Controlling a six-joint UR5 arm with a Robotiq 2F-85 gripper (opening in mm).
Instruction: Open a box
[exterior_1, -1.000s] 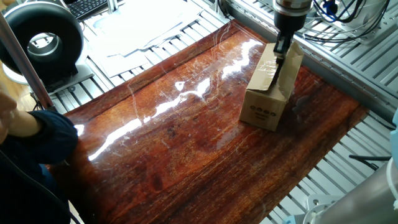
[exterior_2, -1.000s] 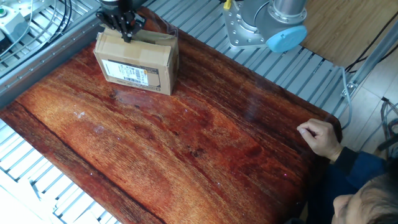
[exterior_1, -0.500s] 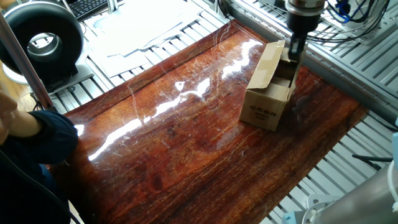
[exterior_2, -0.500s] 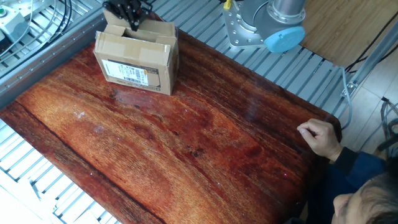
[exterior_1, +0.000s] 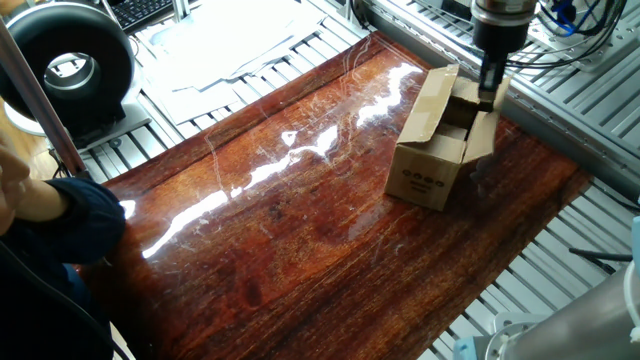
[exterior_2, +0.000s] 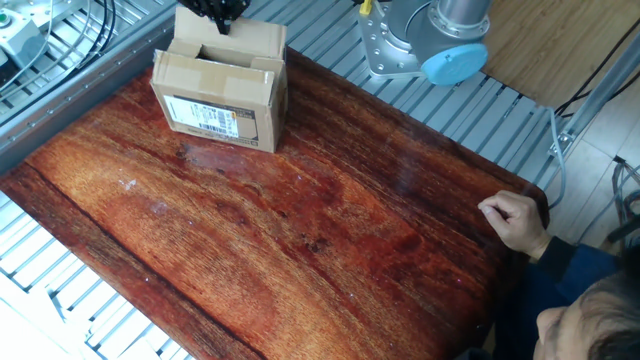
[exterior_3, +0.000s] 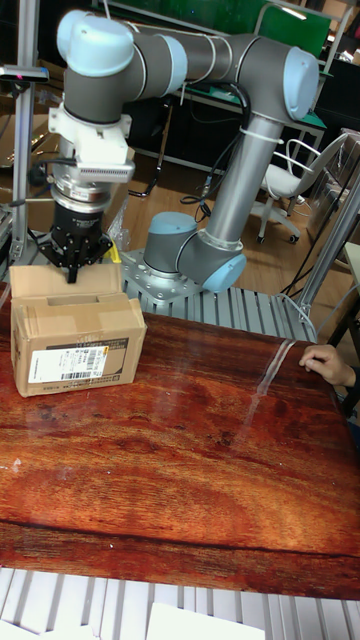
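My fingers (exterior_3: 74, 268) are against the inner side of the box's (exterior_3: 75, 345) far flap; the flap nearest me stands raised.

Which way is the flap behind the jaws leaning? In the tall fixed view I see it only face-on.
Observer: In one fixed view that far flap tilts outward, away from the opening of the box, with the gripper just above it.
Operator: And the flap on my side?
Observer: The near flap is partly raised, slanting inward, so a dark gap shows between the two.
Operator: Any print besides the label that I see?
Observer: Yes, a row of dark round marks on the end face, which is turned away from your camera.
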